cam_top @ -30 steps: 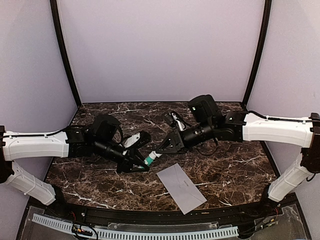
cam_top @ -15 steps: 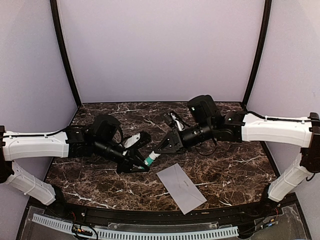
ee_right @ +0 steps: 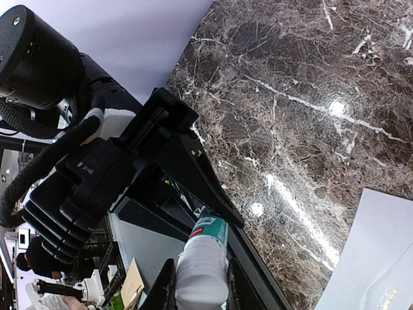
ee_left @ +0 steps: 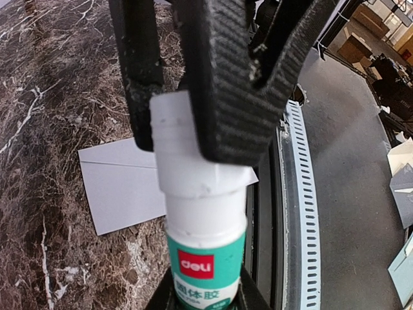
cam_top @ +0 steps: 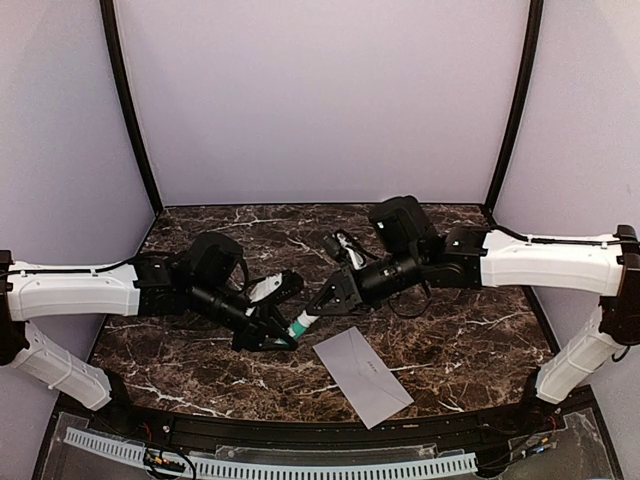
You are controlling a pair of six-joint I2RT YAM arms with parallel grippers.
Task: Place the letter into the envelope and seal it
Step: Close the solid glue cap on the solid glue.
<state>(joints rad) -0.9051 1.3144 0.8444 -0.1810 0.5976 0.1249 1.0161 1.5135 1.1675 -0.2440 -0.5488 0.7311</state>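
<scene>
A glue stick (cam_top: 300, 324) with a green label and a white cap hangs above the table between both arms. My left gripper (cam_top: 284, 336) is shut on its green body (ee_left: 205, 261). My right gripper (cam_top: 316, 311) is shut on the white cap (ee_right: 201, 271), and its ribbed fingers (ee_left: 232, 84) show from the left wrist clamped round the cap. The grey envelope (cam_top: 362, 375) lies flat on the marble just right of the glue stick; its pale face also shows from both wrists (ee_left: 122, 184) (ee_right: 381, 252). The letter is out of view.
The dark marble table (cam_top: 450, 330) ends at a black front rail (cam_top: 300, 430) with a white slotted strip (cam_top: 300, 468) below it. Purple walls close the back and sides. Cables loop at the right wrist (cam_top: 340, 245).
The right arm has shifted a little to the left and lower, toward the left gripper. The glue stick between the two grippers has moved slightly down with them. The envelope has stayed put.
</scene>
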